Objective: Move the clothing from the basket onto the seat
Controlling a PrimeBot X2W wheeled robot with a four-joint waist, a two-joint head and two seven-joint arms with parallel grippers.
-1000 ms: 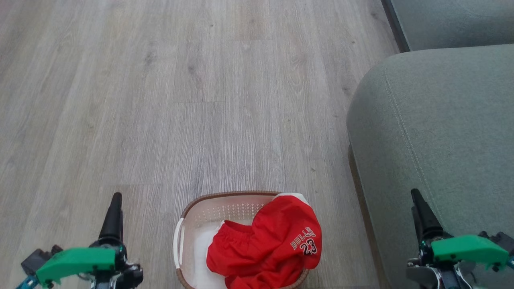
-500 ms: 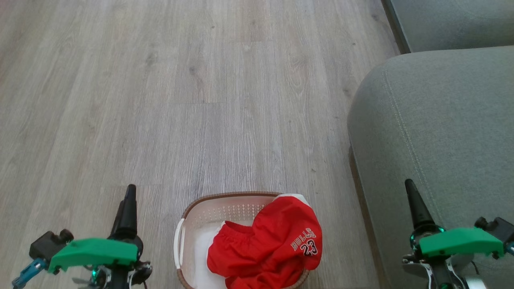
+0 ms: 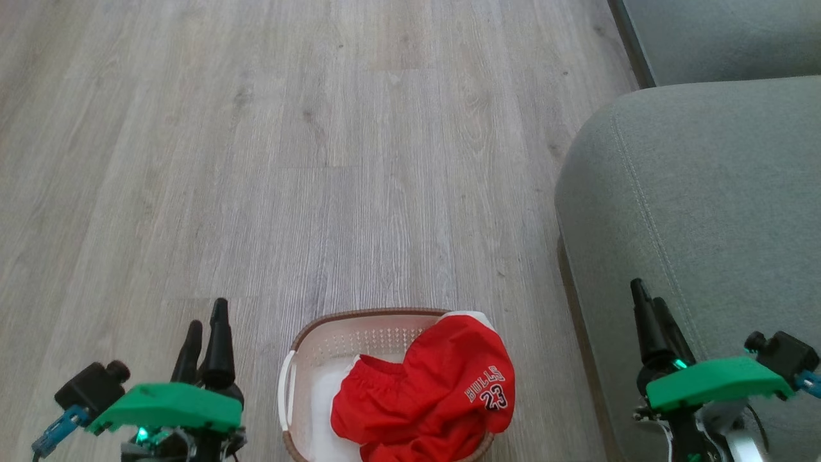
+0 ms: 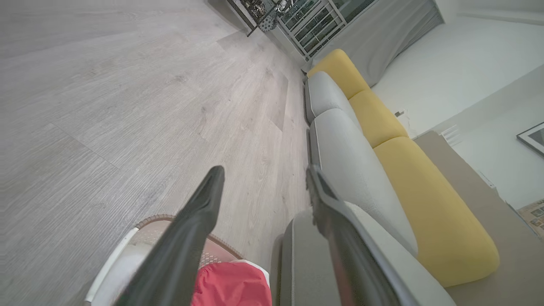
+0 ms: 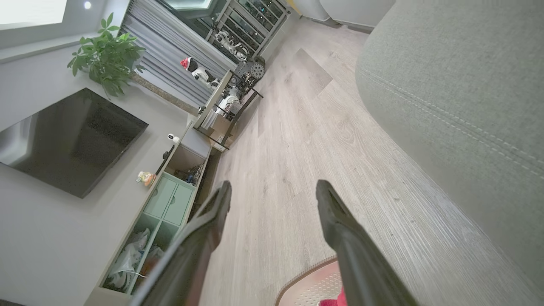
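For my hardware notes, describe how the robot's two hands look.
Both match. The left hand and right hand each have two long, dark, tapering fingers rising from a bright green cover. Beside each cover sits a small black block with a blue connector tip. Small teal lights glow beneath the covers; silver metal shows under the right one.

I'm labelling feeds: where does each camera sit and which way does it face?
Head view: on the head, looking down at floor, basket, clothing and seat; left hand and right hand low.
Left wrist view: on that wrist, along its open fingers toward basket and seat.
Right wrist view: on that wrist, along its open fingers toward a television.
Shared: all show basket and seat.
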